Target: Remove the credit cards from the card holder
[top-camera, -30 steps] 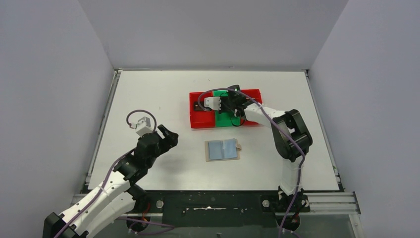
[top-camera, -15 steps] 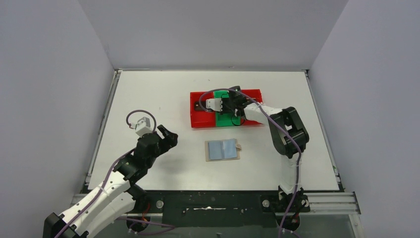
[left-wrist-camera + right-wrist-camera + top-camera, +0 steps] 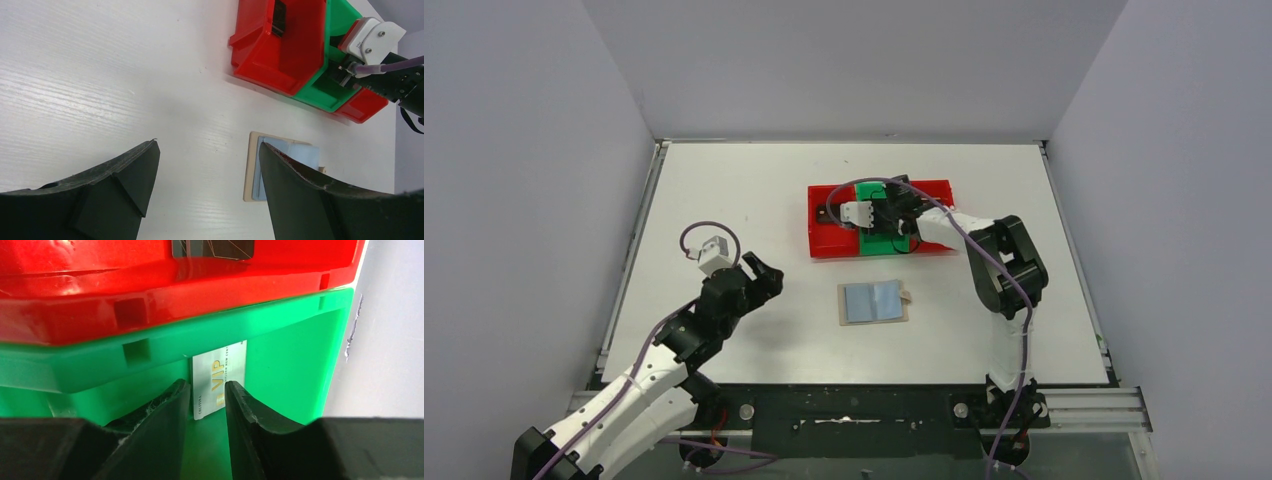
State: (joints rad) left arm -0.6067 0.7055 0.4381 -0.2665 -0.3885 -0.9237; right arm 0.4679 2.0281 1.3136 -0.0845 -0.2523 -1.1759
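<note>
Card holder (image 3: pixel 874 301) lies opened flat on the desk (image 3: pixel 724 190), blue lining up, snap tab to its right, front-centre and apart from both arms. No card shows on it from above; can't tell if a pocket still hides one. Left gripper (image 3: pixel 207 150) hangs just left of the holder, above bare desk, jaws wide apart and empty, same pose as a second ago, so it's idle. Further back are the bins, pushed together side by side. Right gripper (image 3: pixel 207 385) is nose-down in the green bin (image 3: pixel 290 340). What's changed: its jaws were together a second ago and are now parted with a clear gap. A silver card (image 3: pixel 220 375) with gold VIP lettering shows face-on through that gap, standing on edge against the bin's far wall. It looks let go, not clamped. The right finger overlaps the card's edge in the wrist view, so I can't rule out light contact. The right arm's elbow has also tucked slightly closer to the bins. My read: this is the release step, silver card delivered to green. Beyond it, a dark card (image 3: pixel 279 17) already sits in the red bin (image 3: pixel 260 55) next door. That makes two cards out of the holder. The gold-brown one isn't visible in any view, so I can't confirm whether it's out. Likely next: jaws finish opening, then a straight lift clear so the fingers don't drag the silver card back up.
</note>
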